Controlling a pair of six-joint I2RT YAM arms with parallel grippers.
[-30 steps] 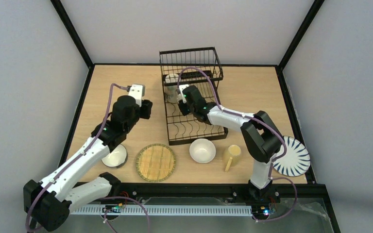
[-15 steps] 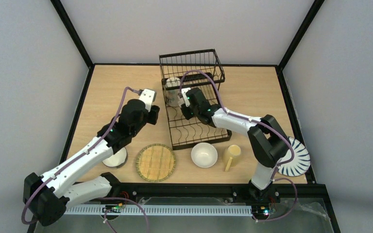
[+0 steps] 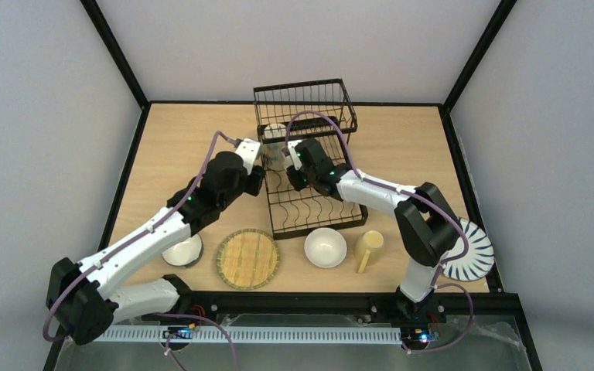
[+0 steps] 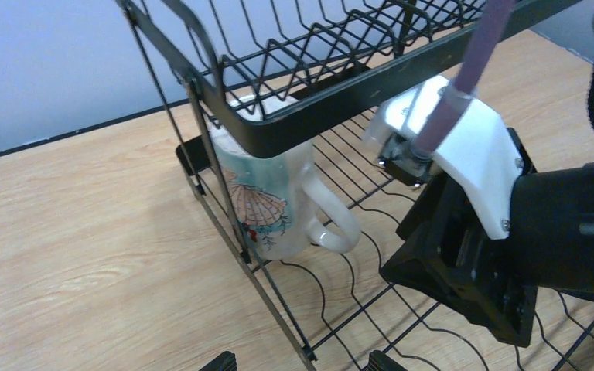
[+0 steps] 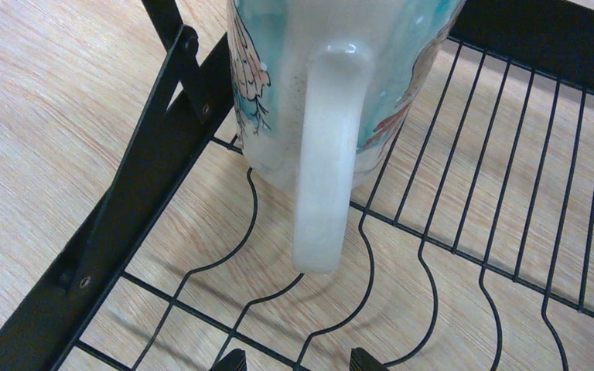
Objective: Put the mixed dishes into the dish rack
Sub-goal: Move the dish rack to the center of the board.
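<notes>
I'm looking at the seashell-printed mug (image 4: 267, 205), which is standing upright on the lower tray (image 3: 317, 209) of the black wire dish rack (image 3: 272, 202). It is sitting in the tray's far-left corner, tucked under the raised basket tier (image 3: 305, 104). Its long axis is running vertical. Its handle (image 5: 323, 154) is also running straight up and down, sticking out toward the rack's interior and facing my right wrist camera head-on.

The right end effector (image 5: 298, 359) is hovering low over the tray wires just in front of that handle. Its fingers are standing apart with nothing between them, and they are not touching the mug. The left end effector (image 4: 302, 361) is hanging outside the rack's left edge. It is aiming in at the mug through the wire frame, with its fingers spread wide and empty.

On the counter (image 3: 178, 147) near the rack's front edge, a woven bamboo plate (image 3: 248, 258) is lying flat. A white bowl (image 3: 325, 247) and a pale yellow mug (image 3: 368, 247) are sitting to its right. A blue-striped white plate (image 3: 468, 251) is lying at the far right, partly hidden behind the right arm. Another bowl (image 3: 182, 251) is sitting to the bamboo plate's left, half covered by the left arm.
</notes>
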